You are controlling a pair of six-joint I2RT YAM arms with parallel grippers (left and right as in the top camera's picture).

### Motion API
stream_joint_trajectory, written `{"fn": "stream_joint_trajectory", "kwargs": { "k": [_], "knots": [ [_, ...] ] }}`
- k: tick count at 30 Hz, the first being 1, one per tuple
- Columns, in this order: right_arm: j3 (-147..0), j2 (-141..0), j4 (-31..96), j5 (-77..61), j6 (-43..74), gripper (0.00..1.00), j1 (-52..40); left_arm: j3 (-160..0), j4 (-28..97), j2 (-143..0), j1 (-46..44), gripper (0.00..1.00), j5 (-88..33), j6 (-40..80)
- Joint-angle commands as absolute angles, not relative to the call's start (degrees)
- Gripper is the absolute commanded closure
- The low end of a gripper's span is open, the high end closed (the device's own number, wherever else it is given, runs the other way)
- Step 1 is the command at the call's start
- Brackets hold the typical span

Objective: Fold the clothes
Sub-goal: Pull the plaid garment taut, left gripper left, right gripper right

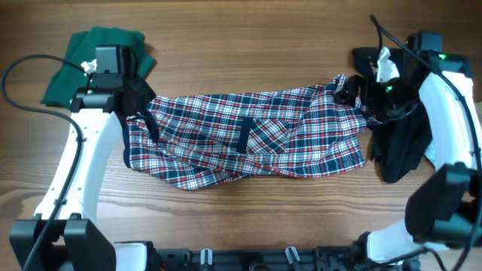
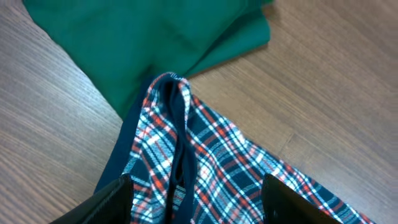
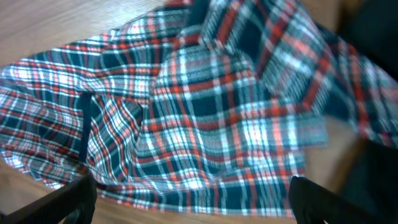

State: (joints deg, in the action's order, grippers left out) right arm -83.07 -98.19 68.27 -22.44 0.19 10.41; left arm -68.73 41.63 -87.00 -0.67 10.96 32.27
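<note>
Closest to the arm bases, the plaid garment (image 1: 248, 139) lies crumpled and unfolded across the middle of the wooden table (image 1: 248, 226). Its long side runs left to right, and a short navy strip (image 1: 243, 134) sits near its centre.

The left gripper (image 2: 198, 200) is over the garment's left end with its jaws parted. Plaid cloth and its navy edge lie between the fingers (image 2: 112, 199), but nothing is pinched. The right gripper (image 3: 193, 199) hangs above the right end, released, its jaws spread wide over the fabric.

Farther back, a dark green garment (image 1: 79, 56) lies at the far left, its edge meeting the plaid's bunched corner. A black garment (image 1: 403, 147) lies at the far right under the right arm, touching the plaid's right end.
</note>
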Motion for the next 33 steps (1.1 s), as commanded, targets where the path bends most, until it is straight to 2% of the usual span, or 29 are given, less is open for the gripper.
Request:
{"fn": "stream_joint_trajectory", "kwargs": {
  "k": [1,5,8,11,12,15,20,22,28,33],
  "knots": [
    [-84.2,-88.7,72.2,-13.5,10.3,0.00,10.7,-68.6,41.6,-84.9,-0.2,0.33,10.8,32.4],
    [-79.1,-75.7,76.6,-12.4,16.0,0.00,10.7,-68.6,42.9,-84.6,-0.2,0.32,7.7,32.4],
    [-70.5,-72.3,76.6,-18.0,14.9,0.00,10.7,-68.6,42.7,-84.6,-0.2,0.33,3.3,32.4],
    [-60.2,-72.1,72.0,-17.9,18.2,0.01,10.7,-68.6,42.1,-84.6,-0.2,0.33,3.0,32.4],
    [-57.1,-72.1,68.9,-16.5,20.2,0.05,10.7,-68.6,42.0,-84.6,-0.2,0.33,3.0,32.4],
    [-49.5,-72.2,60.2,-10.0,26.1,0.08,10.7,-68.6,42.0,-84.6,-0.2,0.34,3.0,32.4],
    [-40.5,-72.2,47.1,-5.9,27.3,0.17,10.7,-68.6,42.0,-84.8,-0.2,0.35,3.0,32.4],
    [-37.3,-72.3,41.1,-5.9,27.2,0.24,10.7,-68.6,42.0,-84.9,-0.2,0.35,3.0,32.4],
    [-35.7,-73.8,35.3,-3.3,26.8,0.43,10.7,-68.6,42.0,-84.9,-0.2,0.35,3.0,32.4],
    [-35.1,-79.2,34.0,-3.2,26.5,0.49,10.7,-68.6,42.1,-84.9,-0.2,0.36,3.0,32.4]
  ]
}}
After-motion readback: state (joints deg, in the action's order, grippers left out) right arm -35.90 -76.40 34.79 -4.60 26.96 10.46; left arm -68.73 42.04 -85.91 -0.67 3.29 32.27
